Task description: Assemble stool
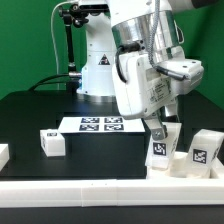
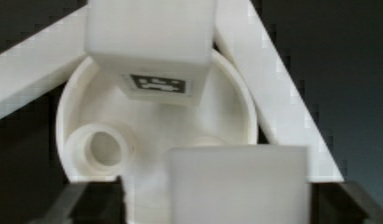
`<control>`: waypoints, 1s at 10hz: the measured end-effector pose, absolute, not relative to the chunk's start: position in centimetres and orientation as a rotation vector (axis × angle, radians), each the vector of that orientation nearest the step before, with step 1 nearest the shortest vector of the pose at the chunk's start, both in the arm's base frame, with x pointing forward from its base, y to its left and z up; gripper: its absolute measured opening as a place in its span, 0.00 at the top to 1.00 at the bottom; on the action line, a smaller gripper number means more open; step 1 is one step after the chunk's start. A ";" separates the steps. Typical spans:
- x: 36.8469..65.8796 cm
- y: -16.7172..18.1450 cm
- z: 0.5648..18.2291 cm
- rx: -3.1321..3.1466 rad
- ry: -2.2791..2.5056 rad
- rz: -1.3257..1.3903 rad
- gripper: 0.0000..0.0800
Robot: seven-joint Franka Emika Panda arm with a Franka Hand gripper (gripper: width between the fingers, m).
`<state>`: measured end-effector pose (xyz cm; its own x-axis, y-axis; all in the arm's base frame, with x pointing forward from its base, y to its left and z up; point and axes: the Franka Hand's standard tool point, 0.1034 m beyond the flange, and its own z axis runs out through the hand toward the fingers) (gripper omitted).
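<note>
Black table [image 1: 30, 110]: gripper [image 1: 156, 130] letting go of leg [image 2: 232, 185] above seat [image 2: 99, 105]. If you lower it tilted, it jams at the hole [image 2: 103, 148].

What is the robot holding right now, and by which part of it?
A white stool leg, it seems, just being let go at its upper end by the jaws of the gripper, close to the round seat.

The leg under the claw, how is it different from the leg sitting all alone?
The claw is right over the claw leg and far from the lone leg. The claw leg stands by the white rail. The lone leg sits out on the black table. The claw leg looks taller and the lone leg lower. Both are white with black-and-white tags.
</note>
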<state>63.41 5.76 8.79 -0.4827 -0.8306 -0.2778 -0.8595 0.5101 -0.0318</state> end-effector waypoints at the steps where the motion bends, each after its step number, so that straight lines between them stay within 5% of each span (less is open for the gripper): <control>1: 63.5 5.7 9.2 -1.464 2.469 0.154 0.21; 4: 64.1 5.8 11.1 -1.522 2.390 0.129 0.19; 10: 63.8 6.2 11.4 -2.049 2.011 0.093 0.19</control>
<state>63.81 6.19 11.36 0.0358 -0.9722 -0.2313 -0.9894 -0.0018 -0.1454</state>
